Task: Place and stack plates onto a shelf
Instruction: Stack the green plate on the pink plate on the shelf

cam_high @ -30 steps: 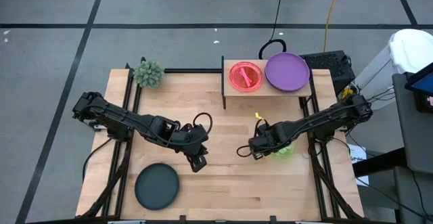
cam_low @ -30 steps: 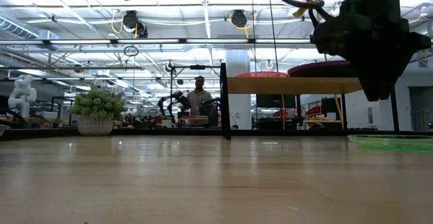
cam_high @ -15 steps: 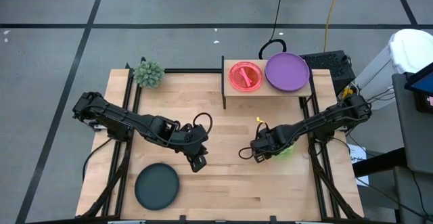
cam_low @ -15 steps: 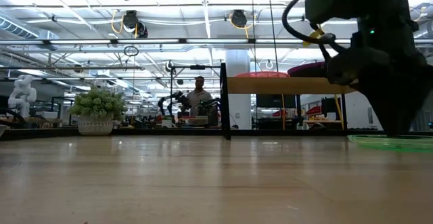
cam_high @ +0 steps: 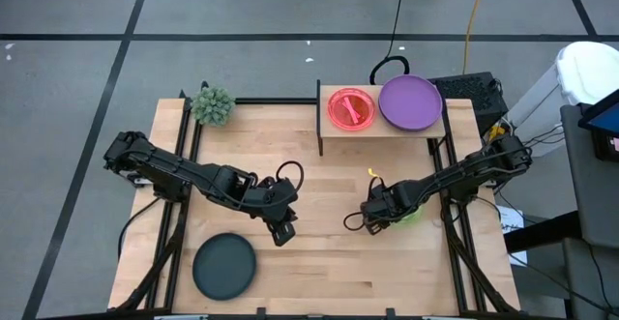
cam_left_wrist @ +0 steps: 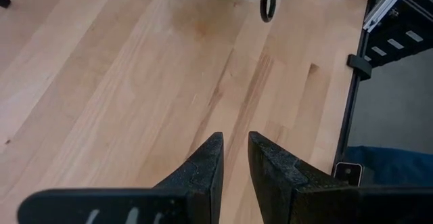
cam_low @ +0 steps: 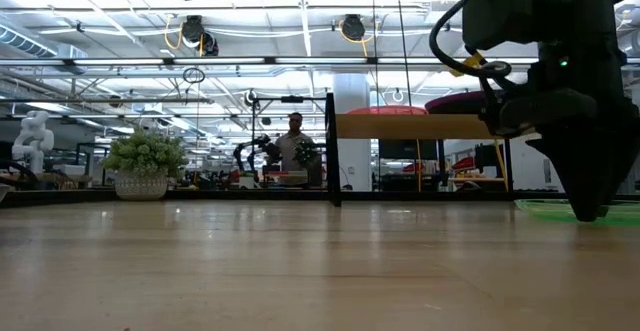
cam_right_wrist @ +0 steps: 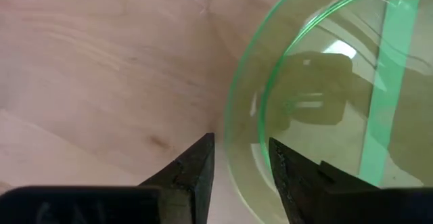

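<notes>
we take the shelf [cam_high: 382,117] as our landmark; it stands at the far edge of the bench [cam_high: 319,262], with its dark side panel on the left. on its top we see a pink-red plate [cam_high: 350,107] on the panel side and a purple plate [cam_high: 410,102] touching it on the right.

in front of the shelf, toward its right end, the right gripper [cam_high: 371,218] is down low at the neon green plate [cam_high: 406,214], which lies flat on the bench. in the right wrist view the two fingers [cam_right_wrist: 196,163] stand apart with a narrow gap, and the green plate's [cam_right_wrist: 325,95] rim runs through that gap, one finger outside the rim and one over the plate's inside. we cannot tell whether they touch the rim yet. in the low view this gripper [cam_low: 590,211] reaches right down to the green plate [cam_low: 560,208].

the left gripper [cam_high: 281,231] hangs over bare bench well in front of the shelf's panel end. its fingers [cam_left_wrist: 203,170] are nearly closed, with only a slim gap, and grasp nothing.

a dark teal plate [cam_high: 224,266] lies flat at the near edge of the bench, far from the shelf and just beside the left gripper. a small spiky plant [cam_high: 212,104] sits left of the shelf at the far edge.
</notes>
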{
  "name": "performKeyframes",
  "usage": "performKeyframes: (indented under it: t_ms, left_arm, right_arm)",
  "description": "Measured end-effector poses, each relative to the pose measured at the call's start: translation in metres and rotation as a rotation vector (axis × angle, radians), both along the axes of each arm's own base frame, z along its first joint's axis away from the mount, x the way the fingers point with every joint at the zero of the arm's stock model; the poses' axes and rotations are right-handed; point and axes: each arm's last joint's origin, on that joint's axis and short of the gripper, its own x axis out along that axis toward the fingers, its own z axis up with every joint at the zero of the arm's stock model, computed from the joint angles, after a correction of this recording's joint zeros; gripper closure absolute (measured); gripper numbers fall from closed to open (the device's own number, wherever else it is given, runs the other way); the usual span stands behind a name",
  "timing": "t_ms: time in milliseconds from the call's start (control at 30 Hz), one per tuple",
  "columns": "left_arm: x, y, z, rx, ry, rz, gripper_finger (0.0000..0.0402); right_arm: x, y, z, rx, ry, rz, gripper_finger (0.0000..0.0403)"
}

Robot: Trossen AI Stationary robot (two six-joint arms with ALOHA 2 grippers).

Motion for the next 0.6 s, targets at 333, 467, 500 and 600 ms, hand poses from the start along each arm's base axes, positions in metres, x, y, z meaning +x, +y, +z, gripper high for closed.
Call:
performKeyframes:
  t_ms: [333, 467, 500, 600]
  left_arm:
    - [0.0001, 0.0002, 0.0001, 0.005, -0.001, 0.002, 0.0327]
    - [0.0001, 0.0002, 0.0001, 0.005, -0.002, 0.002, 0.0327]
    - [0.0001, 0.0002, 0.0001, 0.005, -0.002, 0.002, 0.0327]
    - [0.0001, 0.0003, 0.0, 0.006, -0.002, 0.003, 0.0327]
  right_arm:
    - [-0.0014, -0.0004, -0.0035, 0.003, -0.011, 0.002, 0.0322]
    - [-0.0009, -0.0002, -0.0036, 0.006, -0.016, 0.003, 0.0351]
    - [-0.0009, -0.0002, -0.0036, 0.006, -0.016, 0.003, 0.0359]
    - [-0.001, -0.0002, -0.0036, 0.007, -0.015, 0.004, 0.0384]
